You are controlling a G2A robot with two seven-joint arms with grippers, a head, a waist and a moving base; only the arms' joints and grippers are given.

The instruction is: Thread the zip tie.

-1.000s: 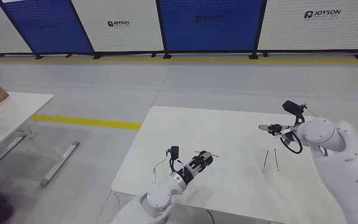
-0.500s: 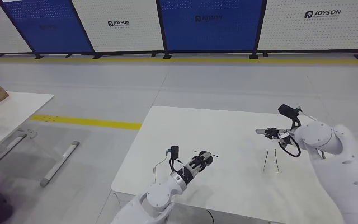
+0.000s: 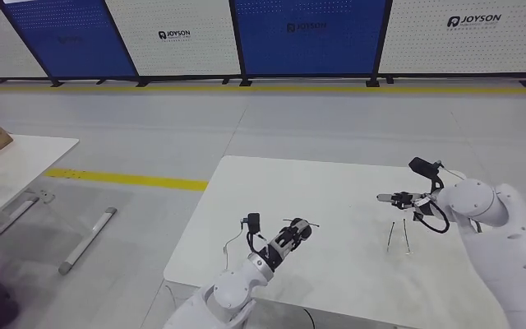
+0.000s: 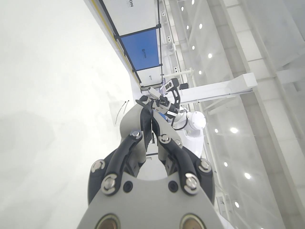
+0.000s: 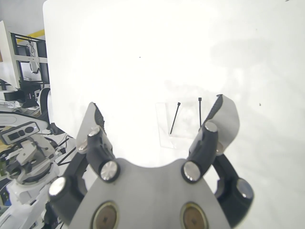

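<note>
Two zip ties (image 5: pixel 174 117): black and thin, lying flat and nearly parallel, close but not touching, the second tie (image 5: pixel 200 113) just beside the first.
Clock used: top view, 12 o'clock pointing away from the robot across the table.
Where they lie: on a small clear sheet (image 5: pixel 163 122) at about 3 o'clock on the white table (image 3: pixel 329 189), near the robot's right side.
Right gripper (image 3: pixel 385 197): hangs above the table at about 11 o'clock from the ties, close to them, fingers spread wide and holding nothing.
Left gripper (image 3: pixel 302 227): at about 8 o'clock on the table, well apart from the ties, its finger pads pressed together.
Thin dark line (image 3: pixel 316 226): crosses the left gripper's tip in the top view. It is another tie pinched there.
Step in hand: by my reading, turning the tie held in the left gripper while the right waits open; no threading has begun.
Next move calls for: turning the held tie further with the left gripper while the right stays still above the table. The strip is flat and slim, so the pinch must stay firm, and the ties on the sheet should be left alone.
Writing: the wall panels (image 3: pixel 308 37) at 12 o'clock, blue and white, carry small printed logos. No marking can be made out on the ties, sheet or table.
</note>
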